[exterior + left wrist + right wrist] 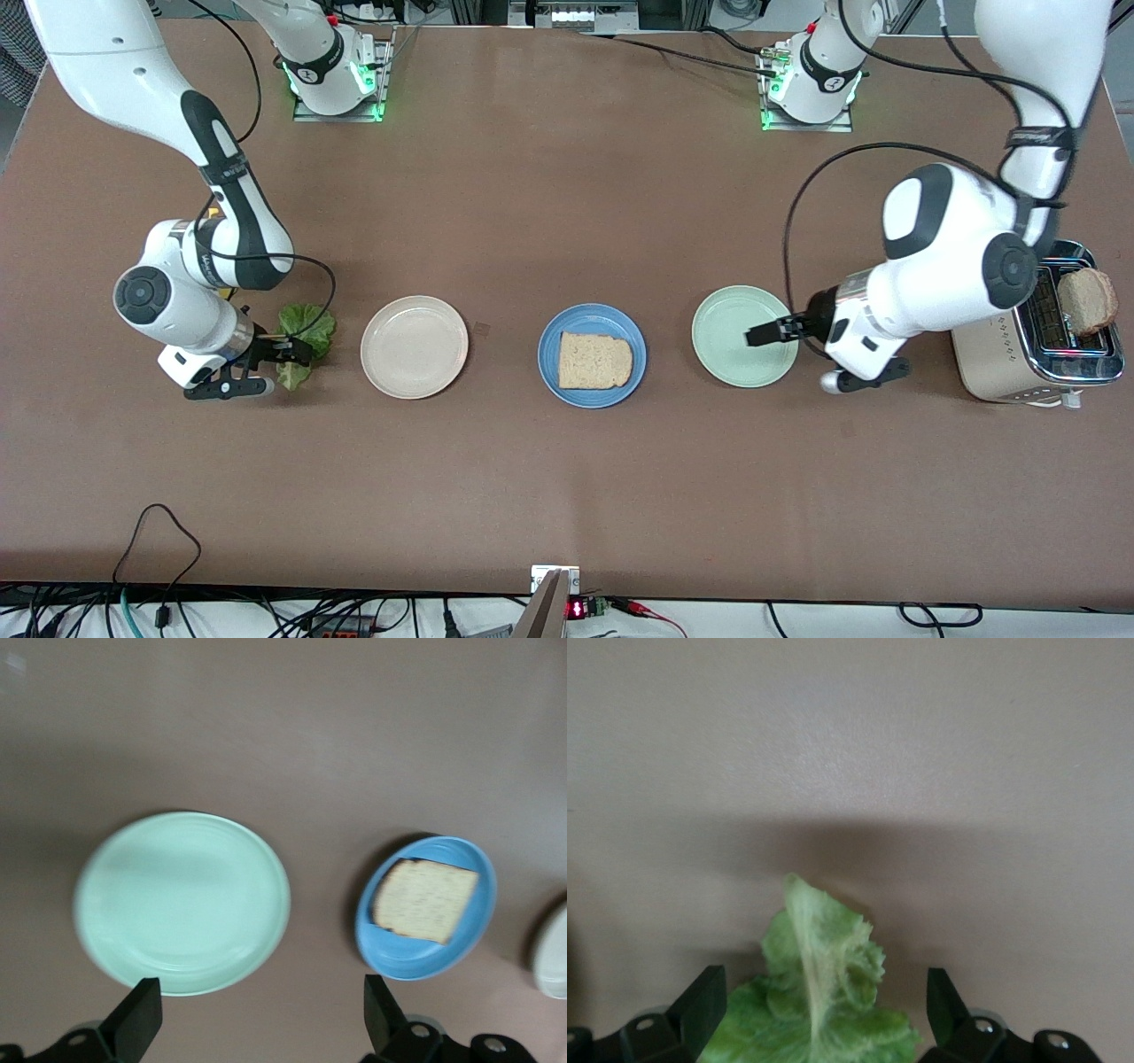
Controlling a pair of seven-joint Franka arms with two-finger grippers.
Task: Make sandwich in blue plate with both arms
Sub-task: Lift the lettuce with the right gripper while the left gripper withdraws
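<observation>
The blue plate (549,354) sits mid-table with a single speckled bread slice (595,361) lying flat on it, its top bare. The green lettuce leaf (308,330) lies on the table toward the right arm's end. My right gripper (285,351) is low over the leaf and open, its fingers either side of the lettuce (815,948) without pinching it. My left gripper (760,335) hangs open and empty over the mint-green plate (726,350). In the left wrist view the blue plate (416,961) and its bread (423,900) lie past the mint plate (182,902).
A cream-white plate (414,346) stands between the lettuce and the blue plate. A toaster (1001,363) at the left arm's end holds a second bread slice (1088,299) sticking up from a slot. The left arm's forearm hangs beside the toaster.
</observation>
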